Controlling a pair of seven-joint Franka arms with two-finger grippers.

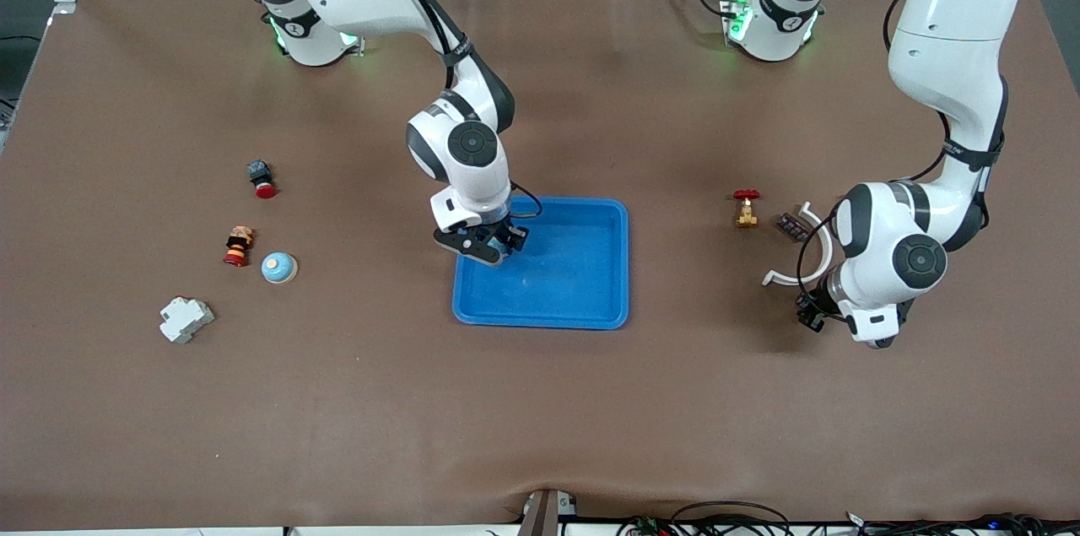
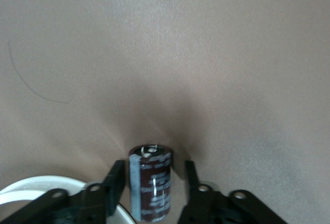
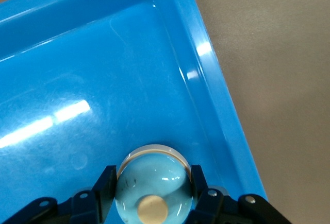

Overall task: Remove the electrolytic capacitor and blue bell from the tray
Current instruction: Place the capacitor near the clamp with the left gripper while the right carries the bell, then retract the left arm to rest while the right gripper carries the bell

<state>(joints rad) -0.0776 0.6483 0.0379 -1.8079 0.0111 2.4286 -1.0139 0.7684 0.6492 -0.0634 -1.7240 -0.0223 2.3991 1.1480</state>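
My right gripper [image 1: 485,247] is over the corner of the blue tray [image 1: 582,287] that lies toward the right arm's end. In the right wrist view it [image 3: 152,175] is shut on a light blue bell [image 3: 153,180] with a gold button, low in the tray [image 3: 216,98]. A second light blue bell [image 1: 278,268] sits on the table. My left gripper [image 1: 877,339] is low at the left arm's end. In the left wrist view it [image 2: 153,168] is open around a dark capacitor [image 2: 150,183], with a gap at one finger. The capacitor is hidden in the front view.
A white curved handle, a small dark part [image 1: 791,226] and a red-handled brass valve [image 1: 747,208] lie by the left gripper. Toward the right arm's end lie a red-tipped button [image 1: 261,179], a striped piece [image 1: 239,246] and a white block [image 1: 186,319].
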